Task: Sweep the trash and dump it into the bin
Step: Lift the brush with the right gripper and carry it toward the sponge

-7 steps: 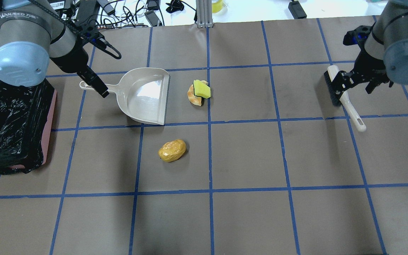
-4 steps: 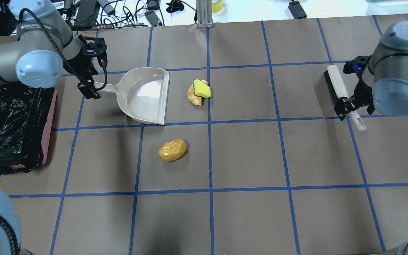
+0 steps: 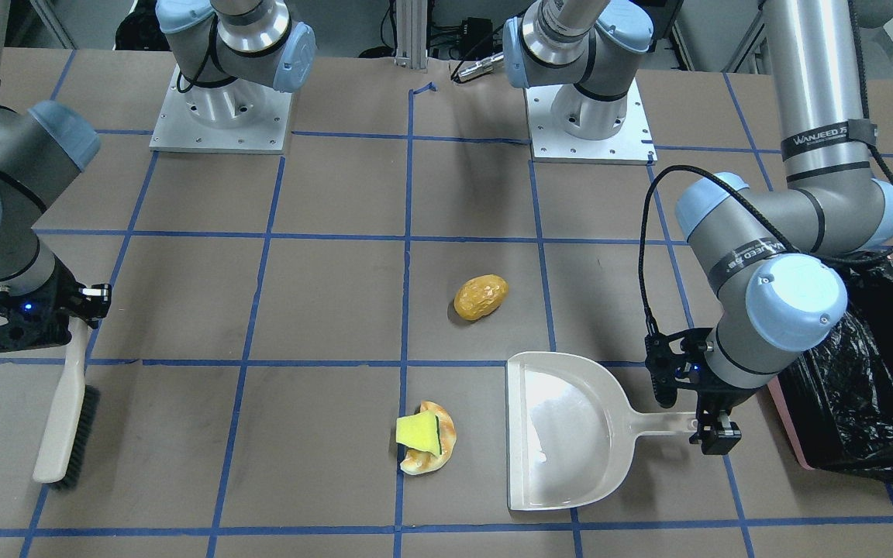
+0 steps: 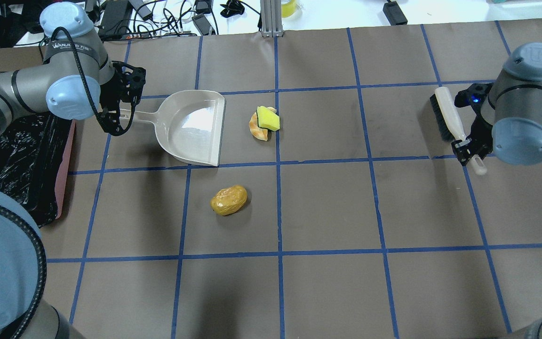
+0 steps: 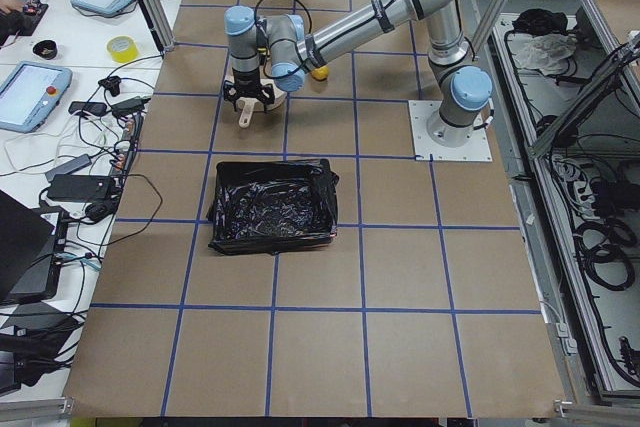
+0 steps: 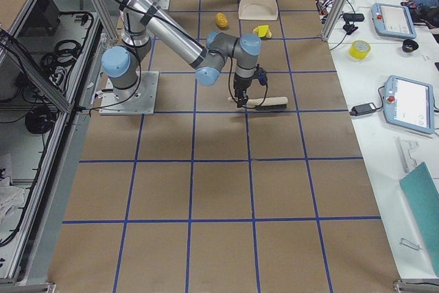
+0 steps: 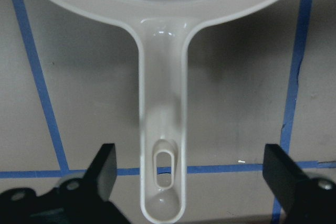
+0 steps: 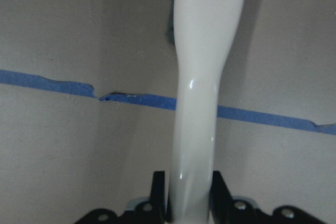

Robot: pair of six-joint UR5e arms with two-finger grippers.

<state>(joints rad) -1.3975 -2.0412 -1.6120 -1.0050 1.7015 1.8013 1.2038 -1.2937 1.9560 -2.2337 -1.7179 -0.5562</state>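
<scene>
Three small items lie on the brown table [image 4: 327,212], all outside the bin [image 4: 67,169]. These are a glossy orange-yellow lump [image 4: 228,199], a tan curved bread piece [image 4: 255,129], and a yellow sponge [image 4: 268,118] resting on top of the bread. The lump's long axis runs obliquely to the blue tape lines [image 4: 278,207], and it sits nearer the robot, well apart from the other two.

The bin, pink and lined with crinkled black plastic, stands at the table's end on the robot's left. A beige dustpan [image 4: 191,127] lies flat between the bin and the bread. Its long axis runs along the table, with the handle toward the bin and the open mouth facing the bread and sponge, near them but not touching.

The left gripper [image 7: 191,171] straddles the tip of the dustpan's handle, its fingers [image 7: 105,169] spread wide and clear of it on both sides. The right gripper [image 8: 189,198] pinches the white handle of a brush [image 4: 445,115] near its end. The brush's long axis runs roughly away from the robot, head at the far end, with its dark bristles toward the table's middle.
</scene>
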